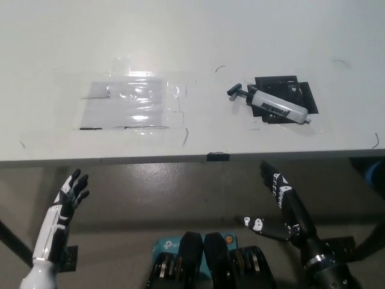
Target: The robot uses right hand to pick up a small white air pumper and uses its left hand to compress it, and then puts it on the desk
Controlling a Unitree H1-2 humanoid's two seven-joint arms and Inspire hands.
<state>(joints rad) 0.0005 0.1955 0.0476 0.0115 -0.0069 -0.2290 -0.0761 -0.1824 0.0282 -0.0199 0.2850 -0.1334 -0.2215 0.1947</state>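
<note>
the black right hand [280,201] hangs low at the lower right, below the near edge of the tabletop [198,36], fingers spread apart and pointing up toward the edge, holding nothing. it is well apart from the small white air pumper [274,106]. the white left hand [71,191] rests at the lower left, also below the edge, fingers apart and empty.

the air pumper lies on its side on the tabletop at the right, its white barrel slanting from upper left to lower right, its dark t-shaped handle [235,92] at the upper left end. it rests across a black square mat [295,86] taped to the surface. further left on the tabletop lies a clear plastic sheet [132,105], glinting under the light. a small black tab [217,156] sits on the near edge.
</note>
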